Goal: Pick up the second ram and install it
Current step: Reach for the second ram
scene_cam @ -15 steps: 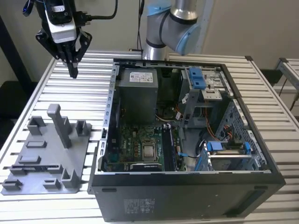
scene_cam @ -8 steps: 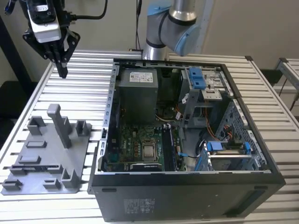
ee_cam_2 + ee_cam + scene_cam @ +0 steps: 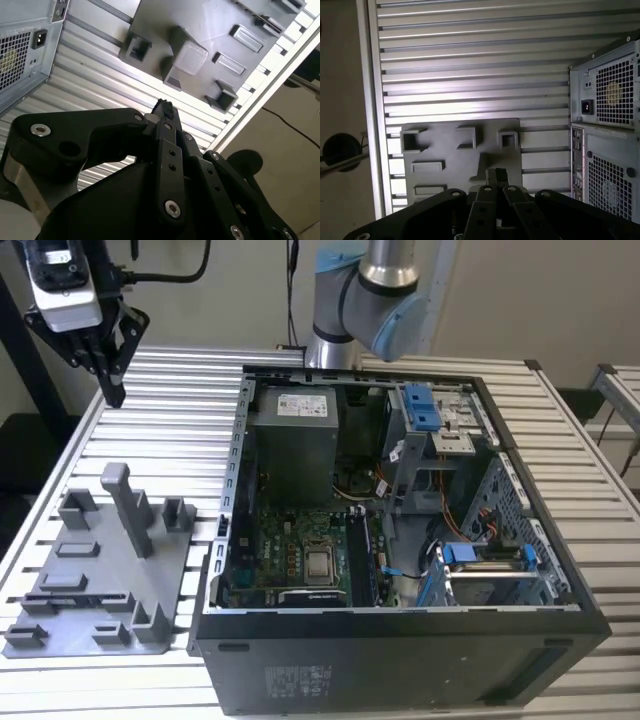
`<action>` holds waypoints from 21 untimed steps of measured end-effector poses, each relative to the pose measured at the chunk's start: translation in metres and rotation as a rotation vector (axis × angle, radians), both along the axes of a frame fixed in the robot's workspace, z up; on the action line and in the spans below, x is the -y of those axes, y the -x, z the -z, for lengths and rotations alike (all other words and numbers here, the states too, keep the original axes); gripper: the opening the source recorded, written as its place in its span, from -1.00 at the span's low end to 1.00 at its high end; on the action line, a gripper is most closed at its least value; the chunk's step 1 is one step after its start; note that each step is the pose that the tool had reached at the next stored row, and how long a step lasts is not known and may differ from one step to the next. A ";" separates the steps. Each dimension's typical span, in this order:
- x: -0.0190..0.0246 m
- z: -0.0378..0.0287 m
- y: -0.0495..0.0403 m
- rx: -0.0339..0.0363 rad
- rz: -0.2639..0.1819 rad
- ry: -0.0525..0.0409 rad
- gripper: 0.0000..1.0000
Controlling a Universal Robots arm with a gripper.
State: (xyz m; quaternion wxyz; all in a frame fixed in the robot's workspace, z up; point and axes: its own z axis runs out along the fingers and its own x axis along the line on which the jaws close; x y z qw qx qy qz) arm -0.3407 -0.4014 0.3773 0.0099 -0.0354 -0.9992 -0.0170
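Note:
My gripper [image 3: 113, 397] hangs high over the table's far corner at the exterior view's left, behind the grey holder tray [image 3: 95, 585]. In both wrist views its fingertips [image 3: 162, 106] [image 3: 496, 174] meet with nothing between them, so it is shut and empty. The holder tray [image 3: 210, 35] [image 3: 447, 150] lies below it, and I see a thin dark stick on it. In the open computer case [image 3: 400, 665], narrow dark sticks stand in the memory slots [image 3: 366, 560] beside the processor. I cannot tell which stick is the second ram.
The tray carries a tall upright post [image 3: 128, 505] and several low blocks. The case's rear panel with vents and a power socket [image 3: 587, 106] stands beside the tray. The arm's base [image 3: 360, 300] rises behind the case. The slatted table's edge [image 3: 370, 100] runs close to the gripper.

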 end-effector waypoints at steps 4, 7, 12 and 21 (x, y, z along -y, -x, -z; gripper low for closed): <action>0.0000 0.0009 0.0079 -0.0014 0.000 0.0000 -0.79; 0.0001 0.0013 0.0120 -0.0034 0.000 0.0000 -0.79; 0.0002 0.0015 0.0172 -0.0050 0.000 0.0000 -0.79; 0.0002 0.0019 0.0299 -0.0062 0.000 0.0000 -0.79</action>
